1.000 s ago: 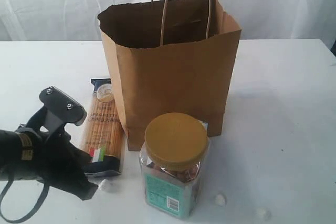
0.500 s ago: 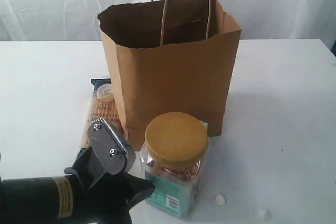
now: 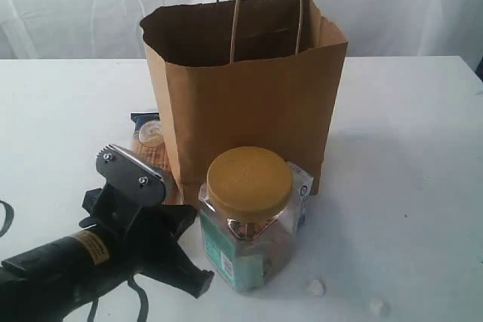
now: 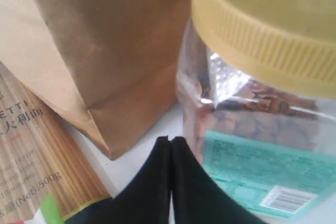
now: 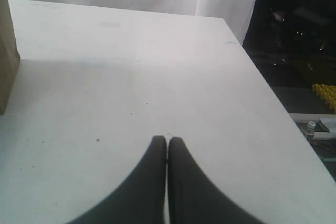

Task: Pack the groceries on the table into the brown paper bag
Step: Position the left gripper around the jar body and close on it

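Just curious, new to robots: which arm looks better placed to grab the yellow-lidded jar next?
Left. The left gripper, shut, sits right beside the yellow-lidded jar; the right gripper hangs over bare table, far from it.

Left fingers (image 4: 144, 187): matt black, smooth, plastic-looking.
Bag (image 3: 249, 111), just ahead of fingertips: brown kraft paper, matt, faintly creased.
Jar (image 4: 247, 129), right beside fingertips: clear glossy plastic with glare spots.
Lid (image 4: 262, 24): yellow plastic, ribbed rim, dull sheen.
Label (image 4: 257, 166): teal, printed, smooth.
Spaghetti packet (image 4: 31, 150), on other side of fingers: shiny clear film.
Metal plate (image 3: 130, 167), behind left fingers: silver, brushed, screwed on.
Right fingers (image 5: 152, 182): same matt black.
Table (image 5: 131, 77), beyond right fingers: white, smooth, soft sheen.
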Robot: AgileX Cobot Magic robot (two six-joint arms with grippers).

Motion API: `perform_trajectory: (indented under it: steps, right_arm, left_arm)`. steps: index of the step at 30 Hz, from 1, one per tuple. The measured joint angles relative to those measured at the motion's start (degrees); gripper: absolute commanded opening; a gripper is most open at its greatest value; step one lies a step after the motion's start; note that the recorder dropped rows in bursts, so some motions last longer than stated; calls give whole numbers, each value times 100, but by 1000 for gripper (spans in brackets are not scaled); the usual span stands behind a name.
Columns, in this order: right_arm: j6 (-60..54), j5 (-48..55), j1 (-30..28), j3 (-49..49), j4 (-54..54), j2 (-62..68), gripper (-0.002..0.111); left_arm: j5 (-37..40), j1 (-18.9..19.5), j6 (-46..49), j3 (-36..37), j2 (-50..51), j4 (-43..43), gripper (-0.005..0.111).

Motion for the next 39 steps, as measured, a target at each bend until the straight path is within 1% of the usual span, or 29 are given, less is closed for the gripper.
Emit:
perform_trajectory:
  steps: [2,6,10,12,14,15,17,18,19,27,29,31,34,37,39]
  right_arm:
    - [0,0,0,0,0,0,0]
    - [0,0,0,0,0,0,0]
    - [0,0,0,0,0,0,0]
    - [0,0,0,0,0,0,0]
    - [0,0,0,0,0,0,0]
    - [0,0,0,0,0,0,0]
    - [0,0,0,0,0,0,0]
    - [0,0,0,0,0,0,0]
    - [0,0,0,0,0,0,0]
    - [0,0,0,0,0,0,0]
    - [0,0,0,0,0,0,0]
    - [0,0,0,0,0,0,0]
    - [0,0,0,0,0,0,0]
    - [0,0,0,0,0,0,0]
    - [0,0,0,0,0,0,0]
  left_arm:
    - [395,0,225,0,-246,59,0]
    - [1660,0,1088,0,-865,96,0]
    - [2661,0,1669,0,-1293,123,0]
    - [2868,0,1900,0,-1379,137,7]
    - [2928,0,2091,0,-1400,161,24]
    - [2956,0,2176,0,-1400,160,37]
    - [3063,0,2275,0,-1400,160,72]
    - [3108,0,2289,0,-1400,174,86]
    - [3167,0,2301,0,-1400,174,106]
    - [3208,0,2183,0,-1400,81,105]
    - [3095,0,2159,0,-1400,81,105]
    - [2739,0,2146,0,-1342,102,105]
    - [1809,0,2037,0,-1115,113,105]
    - [1037,0,1418,0,-852,170,105]
    - [813,0,880,0,-661,501,105]
